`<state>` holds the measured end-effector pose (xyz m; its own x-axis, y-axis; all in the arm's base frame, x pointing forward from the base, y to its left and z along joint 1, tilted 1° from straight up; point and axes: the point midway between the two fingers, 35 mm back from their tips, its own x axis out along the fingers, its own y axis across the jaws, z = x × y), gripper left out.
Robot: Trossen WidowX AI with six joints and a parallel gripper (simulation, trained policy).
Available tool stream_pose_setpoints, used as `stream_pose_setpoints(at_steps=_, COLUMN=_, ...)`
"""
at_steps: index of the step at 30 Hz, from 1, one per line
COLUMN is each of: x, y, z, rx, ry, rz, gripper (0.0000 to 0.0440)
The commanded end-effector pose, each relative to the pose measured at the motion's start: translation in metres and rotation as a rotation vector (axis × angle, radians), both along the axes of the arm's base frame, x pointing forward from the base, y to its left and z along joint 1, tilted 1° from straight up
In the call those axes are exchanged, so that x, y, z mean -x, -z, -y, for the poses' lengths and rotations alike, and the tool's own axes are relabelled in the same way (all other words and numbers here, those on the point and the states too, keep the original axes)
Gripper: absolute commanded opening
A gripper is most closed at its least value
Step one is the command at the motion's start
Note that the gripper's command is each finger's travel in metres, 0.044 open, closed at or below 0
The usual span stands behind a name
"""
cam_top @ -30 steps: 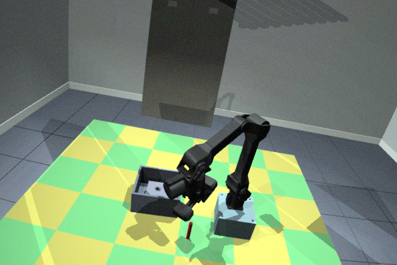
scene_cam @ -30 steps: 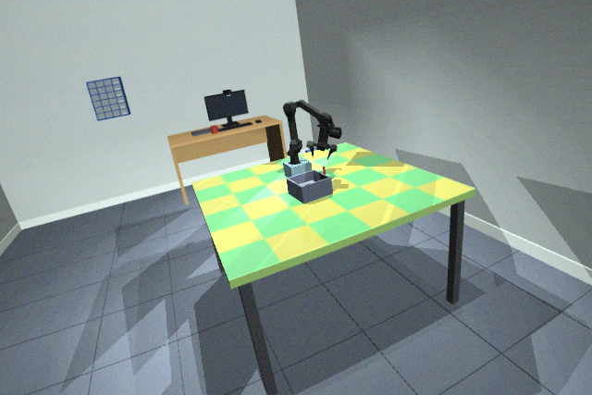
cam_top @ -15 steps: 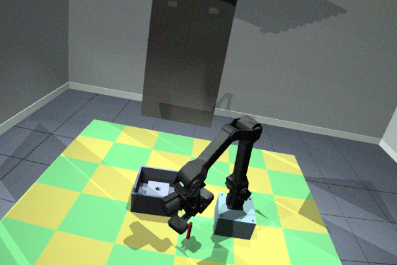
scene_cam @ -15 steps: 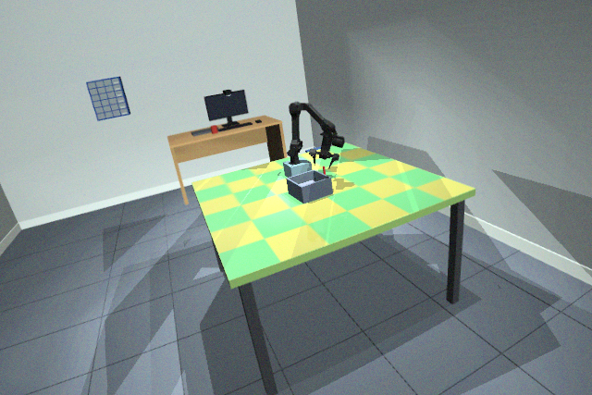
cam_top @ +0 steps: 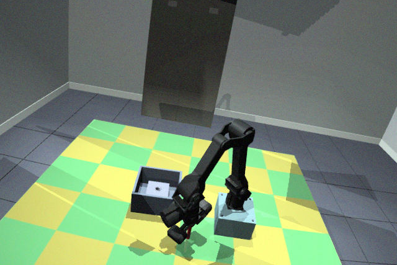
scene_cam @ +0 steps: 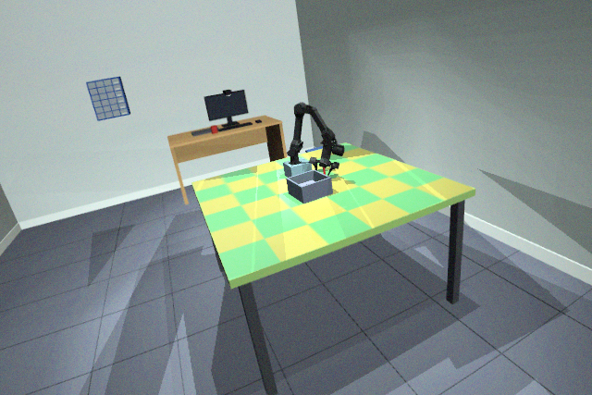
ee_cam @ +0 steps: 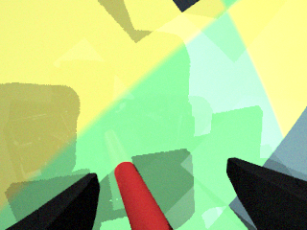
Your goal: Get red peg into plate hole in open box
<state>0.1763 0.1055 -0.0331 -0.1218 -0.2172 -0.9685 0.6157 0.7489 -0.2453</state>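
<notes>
Red peg [cam_top: 188,232] [scene_cam: 325,170] [ee_cam: 140,196]: one, between the fingers of my end effector [cam_top: 185,234] [scene_cam: 323,171] [ee_cam: 163,173], nearer one finger in the wrist view, outside the box. End effector: open, ungripped, fingers well apart. Arm [cam_top: 208,162] [scene_cam: 317,118]: one, black, bent high at the elbow, reaching down to the surface [cam_top: 77,201] [scene_cam: 334,223]. Open box [cam_top: 150,204] [scene_cam: 309,191]: one, grey, near the peg, its wall standing between peg and holed plate [cam_top: 157,188].
</notes>
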Motion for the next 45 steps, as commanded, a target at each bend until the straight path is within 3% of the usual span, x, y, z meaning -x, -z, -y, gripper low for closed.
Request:
stream_pose_setpoints(at_steps=1, x=0.006, y=0.010, z=0.004, rx=0.020, ry=0.008, rz=-0.019, gripper=0.0251)
stream_pose_setpoints(at_steps=9, x=0.012, y=0.016, z=0.009, rx=0.054, ry=0.016, rz=-0.069, gripper=0.0046)
stream_pose_setpoints(at_steps=11, x=0.011, y=0.014, z=0.011, rx=0.068, ry=0.011, rz=-0.069, gripper=0.0019)
stream_pose_setpoints(at_steps=15, x=0.000, y=0.002, z=0.013, rx=0.085, ry=0.006, rz=-0.036, gripper=0.0000)
stream_pose_setpoints(at_steps=30, x=-0.036, y=-0.058, z=0.028, rx=0.135, ry=0.021, rz=0.058, gripper=0.0000)
stream_pose_setpoints(at_steps=45, x=-0.080, y=-0.106, z=0.066, rx=0.171, ry=0.152, rz=0.160, gripper=0.0000)
